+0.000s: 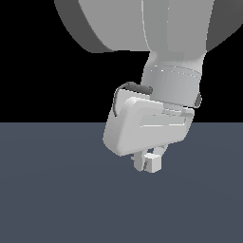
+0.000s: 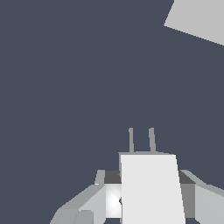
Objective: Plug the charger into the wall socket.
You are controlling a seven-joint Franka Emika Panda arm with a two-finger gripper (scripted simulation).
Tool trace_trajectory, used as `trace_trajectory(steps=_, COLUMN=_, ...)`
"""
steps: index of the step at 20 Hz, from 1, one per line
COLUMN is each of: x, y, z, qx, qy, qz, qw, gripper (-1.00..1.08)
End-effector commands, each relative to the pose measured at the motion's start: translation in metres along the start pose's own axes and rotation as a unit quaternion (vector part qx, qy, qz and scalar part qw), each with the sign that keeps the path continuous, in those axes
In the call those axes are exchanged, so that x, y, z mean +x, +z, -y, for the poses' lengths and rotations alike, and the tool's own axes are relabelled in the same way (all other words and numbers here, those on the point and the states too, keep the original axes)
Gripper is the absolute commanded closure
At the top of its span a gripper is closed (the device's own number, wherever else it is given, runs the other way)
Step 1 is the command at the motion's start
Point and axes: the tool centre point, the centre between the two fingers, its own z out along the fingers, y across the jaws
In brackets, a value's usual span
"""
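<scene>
Charger (image 2: 151,188) sitting between the fingers (image 2: 89,203) of the hand (image 2: 148,199), pinched on both sides, its two thin prongs (image 2: 141,140) sticking out past the fingertips over the dark grey bench (image 2: 65,87). Prongs running parallel, close together, same length. In the wrist view the block is filling the gap between the fingers, a finger showing on each side of it and touching it. Socket (image 2: 199,19) showing only as a pale grey slab cut off at the frame corner, well apart from the prongs; its holes are not showing. In the exterior view the hand (image 1: 148,163) is hanging tilted over the bench (image 1: 57,190), arm (image 1: 173,78) coming down from above. Charger (image 1: 153,163) peeking out as a small white block just under the hand body, one finger (image 1: 138,162) beside it on the exterior view's left. Whether the block is touching the bench cannot be told. Socket out of that view
</scene>
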Motion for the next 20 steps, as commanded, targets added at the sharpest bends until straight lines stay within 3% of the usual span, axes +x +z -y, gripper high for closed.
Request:
trace_trajectory(steps=1, x=0.004, y=-0.006, z=-0.002, qx=-0.006, qy=0.019, qz=-0.001, qw=0.9998, gripper=1.08)
trace_trajectory(steps=7, x=0.015, y=-0.027, z=-0.009, qx=-0.023, qy=0.08, qz=-0.002, qw=0.9965, gripper=1.08)
trace_trajectory(steps=20, x=0.031, y=-0.064, z=-0.025, qx=-0.055, qy=0.191, qz=-0.001, qw=0.9801, gripper=1.08)
